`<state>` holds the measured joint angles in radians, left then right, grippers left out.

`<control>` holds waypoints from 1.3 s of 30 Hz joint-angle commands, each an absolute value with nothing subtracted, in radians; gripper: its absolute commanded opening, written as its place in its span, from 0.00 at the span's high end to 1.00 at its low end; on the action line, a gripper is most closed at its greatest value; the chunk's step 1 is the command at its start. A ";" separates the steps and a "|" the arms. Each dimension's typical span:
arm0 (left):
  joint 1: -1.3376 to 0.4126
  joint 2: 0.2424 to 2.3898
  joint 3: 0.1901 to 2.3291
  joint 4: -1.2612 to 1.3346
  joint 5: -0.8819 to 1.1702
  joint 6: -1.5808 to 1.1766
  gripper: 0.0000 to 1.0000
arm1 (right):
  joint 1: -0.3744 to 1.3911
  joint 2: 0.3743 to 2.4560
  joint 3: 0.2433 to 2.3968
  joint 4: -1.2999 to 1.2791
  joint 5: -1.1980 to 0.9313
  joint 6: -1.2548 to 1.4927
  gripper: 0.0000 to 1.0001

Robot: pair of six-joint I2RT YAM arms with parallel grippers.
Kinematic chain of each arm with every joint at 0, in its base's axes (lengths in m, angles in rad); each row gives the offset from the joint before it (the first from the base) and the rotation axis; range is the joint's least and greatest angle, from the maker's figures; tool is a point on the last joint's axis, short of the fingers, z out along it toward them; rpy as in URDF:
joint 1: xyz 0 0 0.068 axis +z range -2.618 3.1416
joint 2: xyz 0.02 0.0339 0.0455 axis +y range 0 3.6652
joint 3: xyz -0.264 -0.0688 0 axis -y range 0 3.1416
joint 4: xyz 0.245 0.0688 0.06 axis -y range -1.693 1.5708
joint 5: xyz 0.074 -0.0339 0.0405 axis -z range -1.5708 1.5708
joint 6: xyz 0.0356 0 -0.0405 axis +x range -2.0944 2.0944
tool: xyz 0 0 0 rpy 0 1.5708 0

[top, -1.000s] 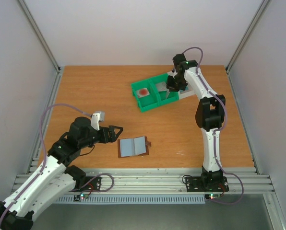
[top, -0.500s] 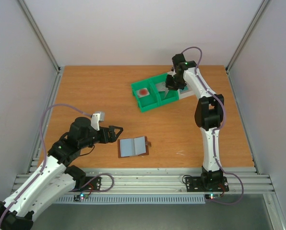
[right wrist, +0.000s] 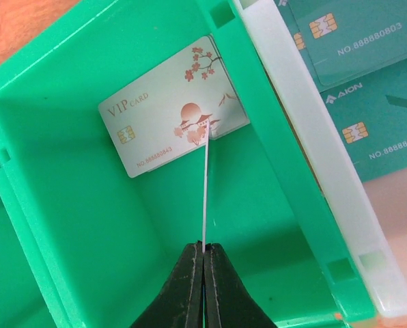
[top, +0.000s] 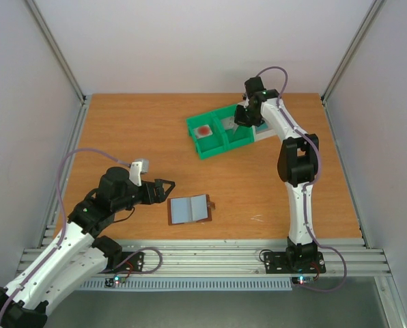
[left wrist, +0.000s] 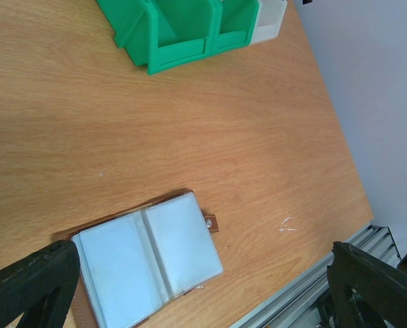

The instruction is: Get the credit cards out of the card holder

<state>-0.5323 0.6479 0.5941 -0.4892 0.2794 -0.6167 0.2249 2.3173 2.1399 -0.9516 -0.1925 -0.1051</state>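
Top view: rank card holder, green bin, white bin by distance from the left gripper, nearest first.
From the left gripper:
1. card holder: just to its right, lying open, near side.
2. green bin: farther back, around mid-width.
3. white bin: against the green bin's right side, farthest.
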 commanded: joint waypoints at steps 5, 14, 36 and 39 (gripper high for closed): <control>-0.534 0.639 0.593 -0.449 0.261 -0.615 0.01 | 0.235 2.235 2.057 -0.926 -0.151 -0.133 0.99; -0.534 0.643 0.594 -0.455 0.252 -0.617 0.01 | 0.235 2.170 2.049 -0.950 -0.123 -0.145 0.99; -0.534 0.732 0.624 -0.436 0.257 -0.582 0.01 | 0.219 2.370 2.201 -0.795 -0.334 -0.205 0.99; -0.534 0.759 0.630 -0.426 0.278 -0.583 0.01 | 0.212 2.409 2.239 -0.795 -0.336 -0.201 0.95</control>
